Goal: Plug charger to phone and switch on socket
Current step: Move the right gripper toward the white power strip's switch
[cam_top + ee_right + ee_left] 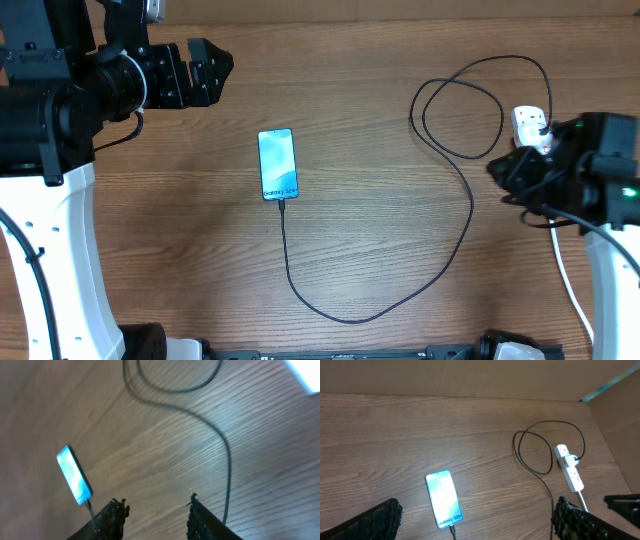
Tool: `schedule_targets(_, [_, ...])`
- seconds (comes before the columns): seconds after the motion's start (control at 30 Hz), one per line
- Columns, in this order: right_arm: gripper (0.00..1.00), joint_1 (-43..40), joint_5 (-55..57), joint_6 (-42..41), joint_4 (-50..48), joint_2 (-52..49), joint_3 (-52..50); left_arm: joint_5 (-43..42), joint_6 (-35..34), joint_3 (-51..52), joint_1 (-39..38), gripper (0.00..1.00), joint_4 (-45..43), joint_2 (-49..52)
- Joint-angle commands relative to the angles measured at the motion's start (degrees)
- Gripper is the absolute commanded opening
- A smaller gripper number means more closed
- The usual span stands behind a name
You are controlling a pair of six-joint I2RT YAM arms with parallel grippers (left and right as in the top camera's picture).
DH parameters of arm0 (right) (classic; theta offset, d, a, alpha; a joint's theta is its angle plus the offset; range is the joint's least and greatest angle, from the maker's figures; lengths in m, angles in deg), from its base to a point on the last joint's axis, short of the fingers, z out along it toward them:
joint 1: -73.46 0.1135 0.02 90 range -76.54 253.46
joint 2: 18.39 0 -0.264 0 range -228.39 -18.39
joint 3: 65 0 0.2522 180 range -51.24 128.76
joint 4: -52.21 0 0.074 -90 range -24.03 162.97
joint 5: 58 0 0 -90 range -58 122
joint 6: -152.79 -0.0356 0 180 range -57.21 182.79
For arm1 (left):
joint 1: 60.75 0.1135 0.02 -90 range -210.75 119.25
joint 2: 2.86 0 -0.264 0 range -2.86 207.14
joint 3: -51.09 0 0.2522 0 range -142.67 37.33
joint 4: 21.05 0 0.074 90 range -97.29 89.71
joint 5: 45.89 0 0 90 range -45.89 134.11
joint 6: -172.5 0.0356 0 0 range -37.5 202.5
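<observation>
The phone point(278, 164) lies flat mid-table, its light-blue screen lit and reading "Galaxy S24+". It also shows in the left wrist view point(443, 499) and the right wrist view point(73, 481). The charger's thin black cable point(400, 300) is plugged into the phone's near end, curves right and loops up to a white plug in the white socket strip point(530, 128), seen in the left wrist view point(568, 467). My left gripper point(205, 72) is open and empty at the far left, away from the phone. My right gripper point(155, 510) is partly open and empty, beside the socket.
The socket's thick white cord point(568, 290) runs down the right side toward the table's front edge. A cardboard wall point(615, 420) stands at the right in the left wrist view. The white arm bases point(60, 250) stand at both table sides.
</observation>
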Motion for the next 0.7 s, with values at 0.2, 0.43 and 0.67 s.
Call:
schedule_targets(0.2, [0.32, -10.62, -1.01, 2.75, 3.74, -8.59, 10.64, -0.09, 0.02, -0.96, -0.42, 1.00, -0.04, -0.55])
schedule_targets(0.43, [0.25, -17.16, -7.13, 3.96, 3.13, -17.66, 16.61, -0.09, 0.02, -0.96, -0.42, 1.00, -0.04, -0.55])
schedule_targets(0.67, [0.04, -24.46, -14.69, 3.93, -2.01, -24.41, 17.31, -0.09, 0.02, -0.96, -0.42, 1.00, -0.04, -0.55])
